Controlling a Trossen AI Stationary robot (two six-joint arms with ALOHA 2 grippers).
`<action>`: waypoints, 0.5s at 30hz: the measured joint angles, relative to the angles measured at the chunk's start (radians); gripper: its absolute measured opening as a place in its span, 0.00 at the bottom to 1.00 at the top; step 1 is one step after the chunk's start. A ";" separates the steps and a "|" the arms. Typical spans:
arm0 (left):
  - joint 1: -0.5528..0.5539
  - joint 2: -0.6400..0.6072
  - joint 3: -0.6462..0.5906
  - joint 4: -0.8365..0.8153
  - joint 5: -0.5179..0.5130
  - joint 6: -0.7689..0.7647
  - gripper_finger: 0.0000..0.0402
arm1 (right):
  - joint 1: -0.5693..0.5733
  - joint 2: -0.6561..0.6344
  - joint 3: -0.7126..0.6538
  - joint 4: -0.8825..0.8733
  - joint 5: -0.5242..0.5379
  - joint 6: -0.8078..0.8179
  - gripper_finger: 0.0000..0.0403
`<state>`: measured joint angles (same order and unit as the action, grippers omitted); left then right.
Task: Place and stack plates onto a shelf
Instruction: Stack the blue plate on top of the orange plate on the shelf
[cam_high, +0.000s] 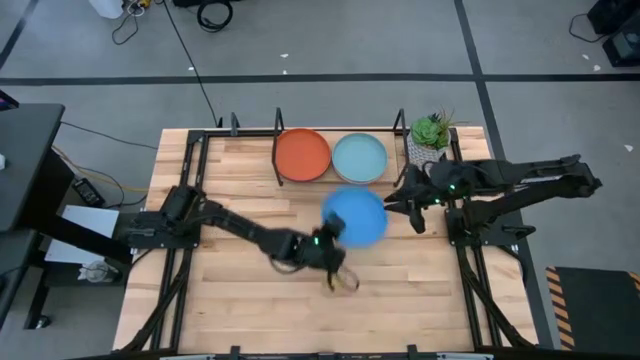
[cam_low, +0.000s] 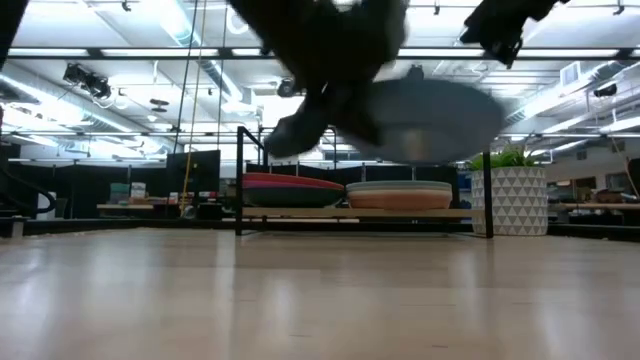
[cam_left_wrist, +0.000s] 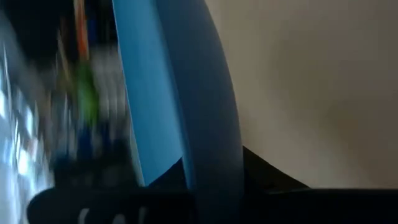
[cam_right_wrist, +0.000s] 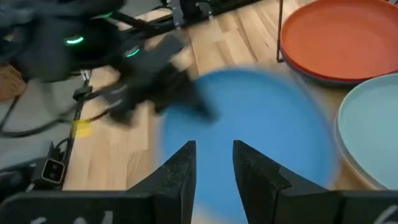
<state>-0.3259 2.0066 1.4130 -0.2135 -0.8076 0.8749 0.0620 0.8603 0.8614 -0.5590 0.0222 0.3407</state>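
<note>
The bright blue plate (cam_high: 357, 215) hangs in the air above the table's middle, just in front of the shelf (cam_high: 278, 150). My left gripper (cam_high: 329, 240) is shut on its near-left edge. In the low view the plate (cam_low: 430, 115) floats well above the wood, about level. My right gripper (cam_high: 398, 198) is open beside the plate's right edge; in its wrist view the fingers (cam_right_wrist: 181, 167) stand above the blue plate (cam_right_wrist: 249, 118) without visible touch. On the shelf rest an orange-topped stack (cam_high: 302, 155) and a pale teal-topped stack (cam_high: 359, 158). My left gripper (cam_left_wrist: 193, 183) pinches the blue plate's rim (cam_left_wrist: 208, 143) between its two fingers, one on the upper face and one on the underside. It comes from the table's near-left side. The plate is lifted clear and stays roughly level, reaching out beyond the fingers toward the shelf.
A small green potted plant (cam_high: 430, 133) in a white patterned pot (cam_low: 515, 200) stands at the shelf's right end. A small yellowish loop of the arm's own cable hangs near the left gripper. Bare tabletop (cam_high: 230, 300) stretches along the near side.
</note>
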 joint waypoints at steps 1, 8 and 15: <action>0.021 0.001 -0.001 -0.037 -0.062 -0.043 0.13 | 0.028 -0.013 -0.007 0.007 0.028 0.006 0.28; 0.177 0.002 0.000 -0.182 -0.303 -0.287 0.14 | 0.156 -0.034 -0.097 0.019 0.172 0.067 0.28; 0.298 0.002 -0.001 -0.365 -0.273 -0.486 0.14 | 0.215 -0.022 -0.145 0.057 0.177 0.087 0.28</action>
<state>-0.0282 2.0083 1.4124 -0.5781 -1.0804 0.3885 0.2765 0.8383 0.7168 -0.5022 0.1991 0.4281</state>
